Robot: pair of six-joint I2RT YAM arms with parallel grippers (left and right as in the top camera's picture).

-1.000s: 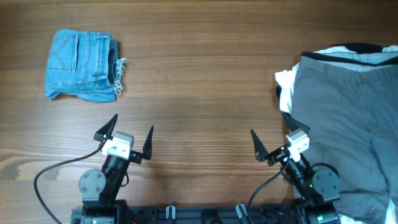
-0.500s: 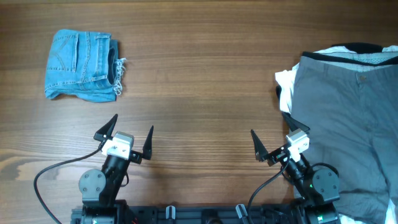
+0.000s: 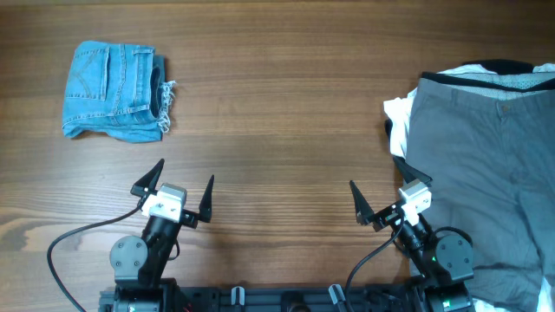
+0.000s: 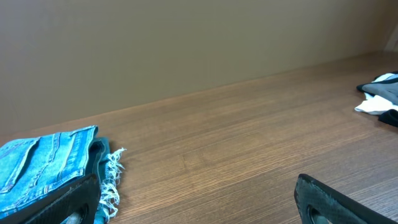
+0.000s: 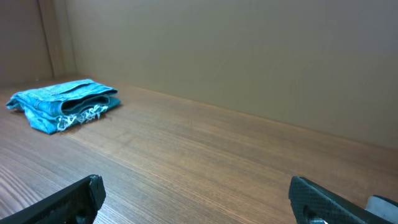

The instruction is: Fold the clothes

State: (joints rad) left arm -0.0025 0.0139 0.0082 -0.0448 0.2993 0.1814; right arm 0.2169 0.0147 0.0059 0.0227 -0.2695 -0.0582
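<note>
A folded pair of blue denim shorts [image 3: 114,91] lies at the far left of the wooden table; it also shows in the left wrist view [image 4: 46,165] and the right wrist view [image 5: 62,102]. A pile of unfolded clothes, with grey trousers [image 3: 490,165] on top of white [image 3: 397,113] and black garments, lies at the right edge. My left gripper [image 3: 184,184] is open and empty near the front edge, below the shorts. My right gripper [image 3: 379,198] is open and empty, just left of the grey trousers.
The wooden table [image 3: 277,121] spans the view. A black cable [image 3: 69,243] loops beside the left arm's base. A plain wall [image 4: 186,43] stands behind the table's far edge.
</note>
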